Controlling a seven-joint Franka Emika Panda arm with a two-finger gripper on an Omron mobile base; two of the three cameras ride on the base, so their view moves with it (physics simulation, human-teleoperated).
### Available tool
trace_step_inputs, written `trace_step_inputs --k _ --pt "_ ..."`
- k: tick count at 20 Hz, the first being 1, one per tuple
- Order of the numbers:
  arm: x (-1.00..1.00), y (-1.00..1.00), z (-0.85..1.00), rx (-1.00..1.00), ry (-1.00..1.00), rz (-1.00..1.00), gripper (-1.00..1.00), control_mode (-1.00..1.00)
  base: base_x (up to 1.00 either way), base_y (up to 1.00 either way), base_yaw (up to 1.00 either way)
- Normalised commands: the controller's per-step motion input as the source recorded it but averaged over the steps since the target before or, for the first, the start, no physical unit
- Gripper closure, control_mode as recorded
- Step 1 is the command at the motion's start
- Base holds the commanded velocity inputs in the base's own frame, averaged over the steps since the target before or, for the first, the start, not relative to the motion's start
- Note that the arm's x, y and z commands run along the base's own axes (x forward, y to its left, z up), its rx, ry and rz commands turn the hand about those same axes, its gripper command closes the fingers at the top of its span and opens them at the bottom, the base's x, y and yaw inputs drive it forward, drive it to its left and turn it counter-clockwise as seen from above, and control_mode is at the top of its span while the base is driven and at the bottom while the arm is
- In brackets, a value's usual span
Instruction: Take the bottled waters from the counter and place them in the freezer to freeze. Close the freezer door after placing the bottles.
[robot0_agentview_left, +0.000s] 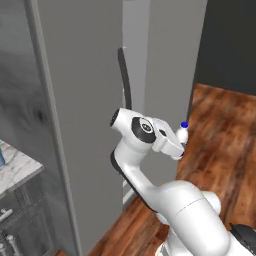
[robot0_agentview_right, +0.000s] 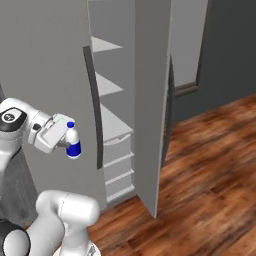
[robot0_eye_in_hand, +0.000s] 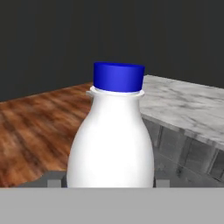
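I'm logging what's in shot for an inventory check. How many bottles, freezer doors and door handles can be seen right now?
Bottles: 1, white with a blue cap, held upright in the hand.
Freezer doors: 2, one shut, one swung open.
Dark bar handles: 2.
Total: 5.

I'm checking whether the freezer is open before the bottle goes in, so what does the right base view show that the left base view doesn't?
Right base view: the freezer's open compartment, with pale shelves and white drawers behind the swung-out door.

Left base view: a corner of the marble counter over dark cabinets.

Both: the claw shut on an upright white bottle with a blue cap, the dark bar handle and the wood floor.
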Motion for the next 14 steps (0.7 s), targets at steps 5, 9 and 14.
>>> trace_step_inputs --k 5,9,14 --pt "0.00 0.00 0.00 0.00 0.00 0.00 1.00 1.00 0.51 0.00 0.12" --pt "0.00 0.00 0.00 0.00 0.00 0.00 1.00 1.00 0.42 -0.12 0.23" --pt "0.00 0.00 0.00 0.00 0.00 0.00 1.00 1.00 0.55 -0.43 0.16"
